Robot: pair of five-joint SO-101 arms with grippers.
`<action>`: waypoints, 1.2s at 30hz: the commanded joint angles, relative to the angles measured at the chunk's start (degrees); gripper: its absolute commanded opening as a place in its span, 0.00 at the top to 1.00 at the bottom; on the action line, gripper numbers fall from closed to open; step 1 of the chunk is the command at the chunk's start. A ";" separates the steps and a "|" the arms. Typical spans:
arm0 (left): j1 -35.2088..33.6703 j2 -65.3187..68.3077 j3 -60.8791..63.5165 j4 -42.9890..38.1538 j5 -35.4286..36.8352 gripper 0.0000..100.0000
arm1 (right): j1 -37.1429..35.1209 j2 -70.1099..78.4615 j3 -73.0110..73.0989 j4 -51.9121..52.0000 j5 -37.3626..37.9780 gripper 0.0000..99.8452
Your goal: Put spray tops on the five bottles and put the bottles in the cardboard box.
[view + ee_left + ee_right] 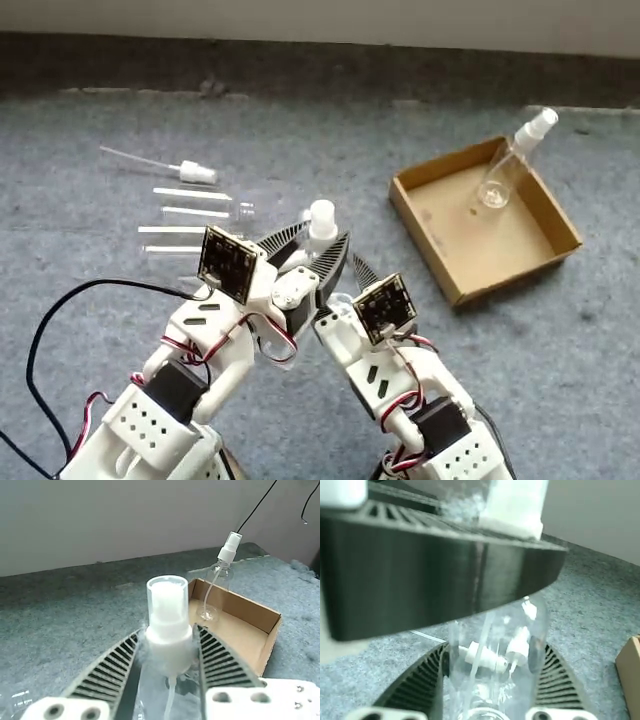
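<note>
My left hand [169,630] is gripping the white spray top [167,610], fingers narrowed against its collar. Just beneath, my right hand [492,650] is clasping the clear bottle [495,630] around its body, holding it upright near the middle of the worktop [400,120]. To the right, the cardboard box [490,245] is sitting apart across open grey surface, with a capped bottle [505,170] leaning on its far wall. Far left, a loose spray top [197,173] is lying flat.
</note>
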 commanded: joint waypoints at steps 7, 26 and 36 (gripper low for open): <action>0.75 -0.04 -0.48 4.66 -0.26 0.82 | -0.22 -0.04 6.46 -1.63 -0.09 0.87; -4.18 -28.00 -3.38 26.46 -0.09 0.83 | 6.02 -0.04 6.20 -1.98 -0.09 0.87; -3.65 -29.49 4.09 27.87 0.00 0.88 | 7.16 -0.04 4.00 -6.73 -0.09 0.87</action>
